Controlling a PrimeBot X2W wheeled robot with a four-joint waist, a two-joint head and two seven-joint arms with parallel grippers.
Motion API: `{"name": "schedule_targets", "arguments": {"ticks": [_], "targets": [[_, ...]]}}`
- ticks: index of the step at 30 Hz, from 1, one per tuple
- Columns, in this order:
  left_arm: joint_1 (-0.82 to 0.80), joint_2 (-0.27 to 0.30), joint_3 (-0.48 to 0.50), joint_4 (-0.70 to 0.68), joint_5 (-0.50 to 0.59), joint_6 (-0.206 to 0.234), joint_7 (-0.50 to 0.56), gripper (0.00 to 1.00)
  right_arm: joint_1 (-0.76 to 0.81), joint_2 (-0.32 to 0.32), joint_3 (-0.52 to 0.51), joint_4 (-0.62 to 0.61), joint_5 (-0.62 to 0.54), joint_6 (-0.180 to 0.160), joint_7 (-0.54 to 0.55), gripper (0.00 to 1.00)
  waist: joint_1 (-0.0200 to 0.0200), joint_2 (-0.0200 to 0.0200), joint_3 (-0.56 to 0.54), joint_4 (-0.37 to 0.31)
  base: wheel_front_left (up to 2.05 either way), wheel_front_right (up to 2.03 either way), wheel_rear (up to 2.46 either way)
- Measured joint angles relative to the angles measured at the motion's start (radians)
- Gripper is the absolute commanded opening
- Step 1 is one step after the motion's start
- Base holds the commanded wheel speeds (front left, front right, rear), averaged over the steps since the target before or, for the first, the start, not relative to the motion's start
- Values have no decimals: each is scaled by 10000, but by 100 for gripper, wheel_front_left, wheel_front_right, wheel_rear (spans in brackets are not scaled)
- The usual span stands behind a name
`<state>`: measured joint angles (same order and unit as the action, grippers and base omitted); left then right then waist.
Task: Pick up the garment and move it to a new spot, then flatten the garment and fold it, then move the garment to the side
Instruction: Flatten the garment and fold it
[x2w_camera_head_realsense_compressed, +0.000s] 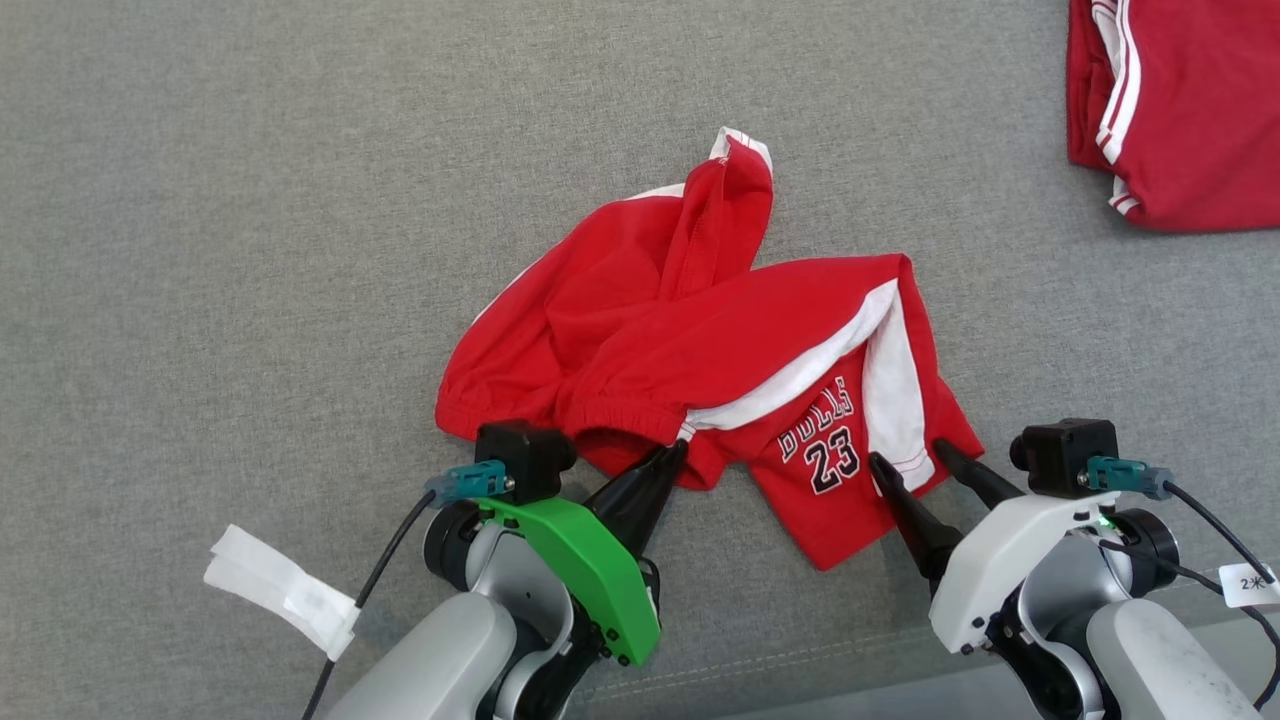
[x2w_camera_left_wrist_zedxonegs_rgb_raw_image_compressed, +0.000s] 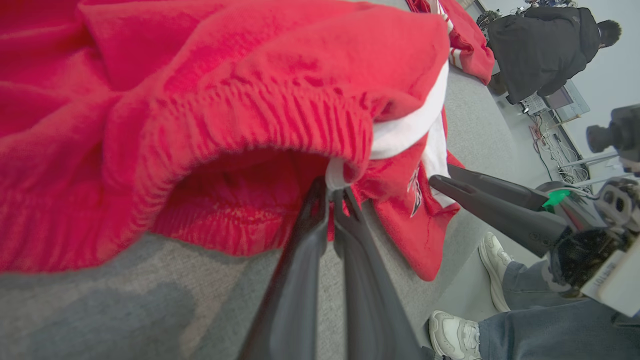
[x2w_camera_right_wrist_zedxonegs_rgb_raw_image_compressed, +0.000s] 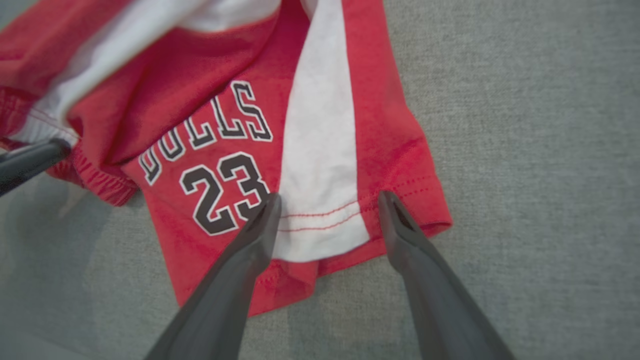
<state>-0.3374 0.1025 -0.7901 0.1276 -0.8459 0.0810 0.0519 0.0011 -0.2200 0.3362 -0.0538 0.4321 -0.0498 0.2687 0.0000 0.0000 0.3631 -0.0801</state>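
Head view: the garment (x2w_camera_head_realsense_compressed: 700, 330), a pair of red shorts with white side stripes and "BULLS 23" printed on one leg, is lying rumpled on the grey tabletop (x2w_camera_head_realsense_compressed: 200, 250). One leg is folding back across the rest. The left gripper (x2w_camera_head_realsense_compressed: 675, 450) is sitting at the garment's near edge, closed on the elastic waistband. The right gripper (x2w_camera_head_realsense_compressed: 908, 452) is standing open at the garment's printed leg, its fingers resting at the hem. A second red garment (x2w_camera_head_realsense_compressed: 1180, 110) is lying well apart from the garment, beyond it and to its right.

Left wrist view: the left gripper (x2w_camera_left_wrist_zedxonegs_rgb_raw_image_compressed: 330, 187) is pinching the garment (x2w_camera_left_wrist_zedxonegs_rgb_raw_image_compressed: 225, 75) at the waistband's edge, just beside the white stripe, with its fingers pressed together. The waistband is gaping above the tabletop. The right gripper (x2w_camera_left_wrist_zedxonegs_rgb_raw_image_compressed: 442, 176) is pointing at the garment's far leg. Past the garment, a person in a dark jacket (x2w_camera_left_wrist_zedxonegs_rgb_raw_image_compressed: 540, 45) is bending over, and a pair of pale shoes (x2w_camera_left_wrist_zedxonegs_rgb_raw_image_compressed: 495, 270) is showing below the garment's side.

Right wrist view: the right gripper (x2w_camera_right_wrist_zedxonegs_rgb_raw_image_compressed: 328, 196) is spreading wide, with its fingers straddling the white stripe at the garment's (x2w_camera_right_wrist_zedxonegs_rgb_raw_image_compressed: 200, 100) hem, right of the "23".
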Motion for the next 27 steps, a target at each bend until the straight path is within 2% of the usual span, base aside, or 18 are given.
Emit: {"name": "schedule_targets", "arguments": {"ticks": [2,3,4,8,12,15,19,22,24,25,27], "targets": [[1,4,17,-4,0,10,2,0,-30,0,12,79,0,50,-44,75,0,0,-10,7,0,0,0],[1,6,23,-4,0,38,2,0,-44,2,21,127,0,56,-44,56,0,0,-17,8,0,0,0],[2,12,29,-4,0,61,2,0,-62,4,25,176,0,58,-46,47,0,0,-26,7,0,0,0],[6,13,35,-4,0,63,2,0,-113,6,21,318,6,73,-90,34,0,0,-72,-7,0,0,0],[16,23,44,-4,0,73,2,0,-113,6,27,468,17,134,-130,10,0,0,-125,-41,0,0,0],[51,46,63,-4,0,73,2,0,-115,8,63,537,19,169,-132,0,0,0,-169,-72,0,0,0],[122,81,92,-10,-2,75,4,0,-119,15,96,614,21,230,-134,0,0,0,-245,-134,0,0,0],[124,88,98,-21,-2,75,10,0,-119,15,92,619,21,230,-146,7,0,0,-282,-166,0,0,0],[127,100,111,-31,-2,79,15,0,-119,13,92,616,21,232,-148,7,0,0,-304,-187,0,0,0],[128,117,134,-58,-2,105,15,0,-119,2,90,608,21,234,-186,0,0,0,-323,-209,0,0,0],[129,163,182,-71,-4,123,19,0,-119,-13,71,550,46,288,-232,0,0,0,-341,-229,0,0,0]]}}
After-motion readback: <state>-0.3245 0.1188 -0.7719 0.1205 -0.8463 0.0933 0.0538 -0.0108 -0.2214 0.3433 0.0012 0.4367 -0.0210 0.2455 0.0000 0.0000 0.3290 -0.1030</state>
